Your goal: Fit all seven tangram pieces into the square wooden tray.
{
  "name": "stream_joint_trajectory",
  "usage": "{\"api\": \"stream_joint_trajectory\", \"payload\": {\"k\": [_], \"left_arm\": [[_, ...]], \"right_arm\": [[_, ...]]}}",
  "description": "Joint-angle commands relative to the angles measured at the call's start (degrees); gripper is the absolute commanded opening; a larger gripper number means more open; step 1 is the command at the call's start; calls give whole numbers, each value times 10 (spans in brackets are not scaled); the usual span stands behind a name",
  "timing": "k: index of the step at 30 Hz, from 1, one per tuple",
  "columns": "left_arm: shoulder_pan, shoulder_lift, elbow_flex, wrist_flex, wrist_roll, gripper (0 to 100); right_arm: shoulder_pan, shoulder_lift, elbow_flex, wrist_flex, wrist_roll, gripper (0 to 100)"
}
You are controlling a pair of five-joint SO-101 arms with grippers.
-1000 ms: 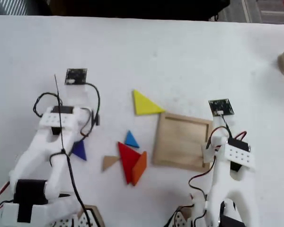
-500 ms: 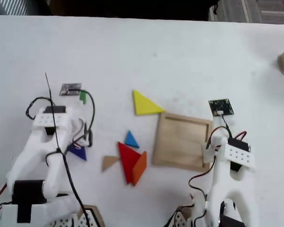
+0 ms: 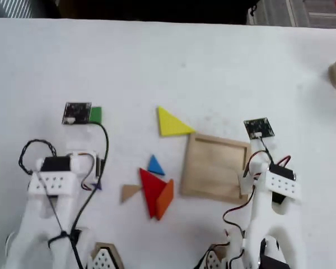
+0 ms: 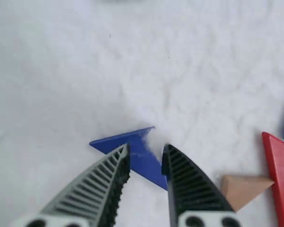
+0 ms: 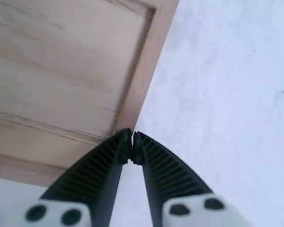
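The left claw (image 4: pixel 146 148) stands a little open, with a narrow gap between its ribbed fingers, and it has hold of nothing. The dark blue triangle (image 4: pixel 143 163) lies flat on the white bench (image 4: pixel 132 61) right under the tips. One point of the triangle pokes out past the grey finger, and another edge runs under the black one. Just beside it are a tan triangle (image 4: pixel 246 187) and the red triangle (image 4: pixel 280 175).

The right claw (image 5: pixel 132 135) is closed tip to tip and grips nothing. It hangs over the outer rim of the square wooden tray (image 5: pixel 52 61), near one corner.

From above, the tray (image 3: pixel 215 166) sits between the arms with its floor bare. A yellow triangle (image 3: pixel 171 122) touches its far corner. A small light blue triangle (image 3: pixel 155 165), the red one and an orange piece (image 3: pixel 166 197) are grouped on its left. A green piece (image 3: pixel 95 115) lies further up, beyond the left arm.
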State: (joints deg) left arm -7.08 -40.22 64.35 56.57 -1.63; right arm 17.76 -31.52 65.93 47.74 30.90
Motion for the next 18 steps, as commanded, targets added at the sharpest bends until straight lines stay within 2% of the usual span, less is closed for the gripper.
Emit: {"api": "stream_joint_trajectory", "payload": {"k": [1, 6, 13, 18], "left_arm": [[-4, -46, 7, -6, -4, 129], [-33, -46, 8, -5, 27, 151], [-29, -46, 39, -6, 130, 432], [-34, -44, 54, -11, 153, 450]], "right_arm": [[0, -10, 0, 2, 7, 18], [0, -10, 1, 2, 7, 18], [0, -10, 1, 2, 7, 18], [0, -10, 1, 2, 7, 18]]}}
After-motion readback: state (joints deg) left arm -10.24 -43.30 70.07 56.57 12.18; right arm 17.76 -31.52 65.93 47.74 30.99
